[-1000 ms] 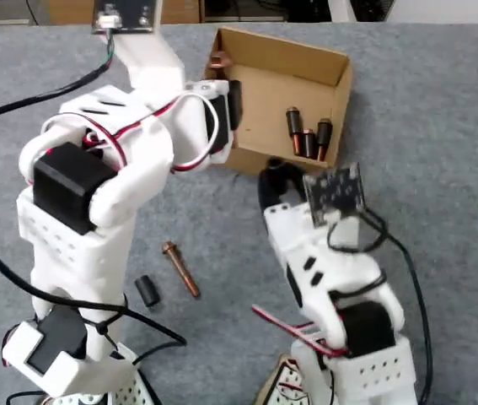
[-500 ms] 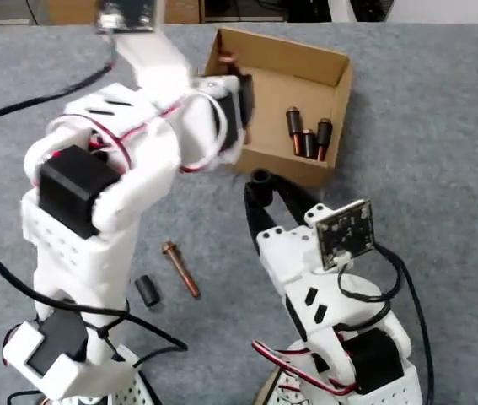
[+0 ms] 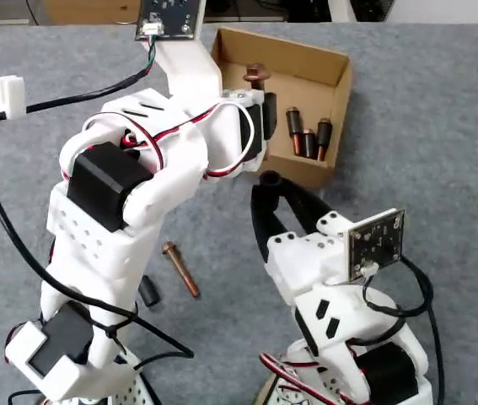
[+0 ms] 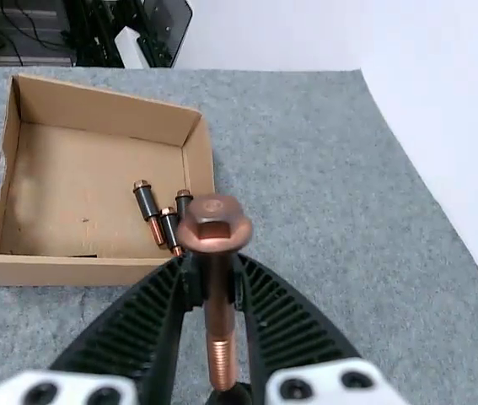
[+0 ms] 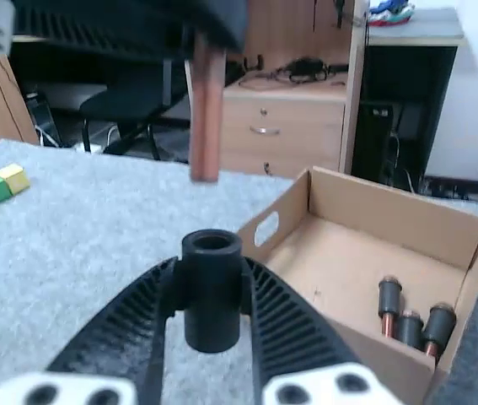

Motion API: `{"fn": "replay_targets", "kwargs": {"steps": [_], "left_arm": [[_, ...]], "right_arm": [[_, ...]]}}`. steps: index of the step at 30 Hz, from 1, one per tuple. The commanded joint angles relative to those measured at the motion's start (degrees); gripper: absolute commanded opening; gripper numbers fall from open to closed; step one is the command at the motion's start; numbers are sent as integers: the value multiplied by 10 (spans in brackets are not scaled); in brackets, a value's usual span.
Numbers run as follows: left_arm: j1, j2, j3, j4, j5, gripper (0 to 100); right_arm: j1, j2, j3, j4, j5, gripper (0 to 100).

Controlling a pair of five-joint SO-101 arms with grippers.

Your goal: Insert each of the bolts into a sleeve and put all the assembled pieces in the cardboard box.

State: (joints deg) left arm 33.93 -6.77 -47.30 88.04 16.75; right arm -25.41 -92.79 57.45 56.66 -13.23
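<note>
My left gripper [image 4: 212, 272] is shut on a copper bolt [image 4: 214, 228], held head up beside the cardboard box [image 4: 95, 105]. In the high view that bolt [image 3: 256, 76] hangs over the box's left side. My right gripper [image 5: 212, 295] is shut on a black sleeve [image 5: 212, 274], open end up, and the bolt's tip [image 5: 207, 118] hangs just above it, a little off centre. The sleeve [image 3: 269, 179] stands in front of the box [image 3: 285, 52]. Three assembled pieces [image 3: 307, 133] lie inside. A loose bolt [image 3: 179, 268] and a loose sleeve [image 3: 147, 289] lie on the grey table.
The left arm's white body [image 3: 137, 186] leans across the table's left half, with its cable [image 3: 2, 219] looping alongside. A yellow and a green cube [image 5: 1, 183] sit far off on the table. Open grey surface lies right of the box.
The left arm has swung right, carrying the bolt from the box's left edge to above the sleeve. The right arm drew back toward the front and tilted up with the sleeve.
</note>
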Motion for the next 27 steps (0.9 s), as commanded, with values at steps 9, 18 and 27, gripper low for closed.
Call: {"fn": "replay_targets", "kwargs": {"steps": [9,18,27], "left_arm": [[47,-22,3,2,3,19],[40,-124,171,-97,-14,19],[45,-263,417,-260,-36,19]], "right_arm": [[-7,-1,-36,7,-9,2],[-7,0,-36,7,-9,2],[-9,-1,-36,31,-9,2]]}}
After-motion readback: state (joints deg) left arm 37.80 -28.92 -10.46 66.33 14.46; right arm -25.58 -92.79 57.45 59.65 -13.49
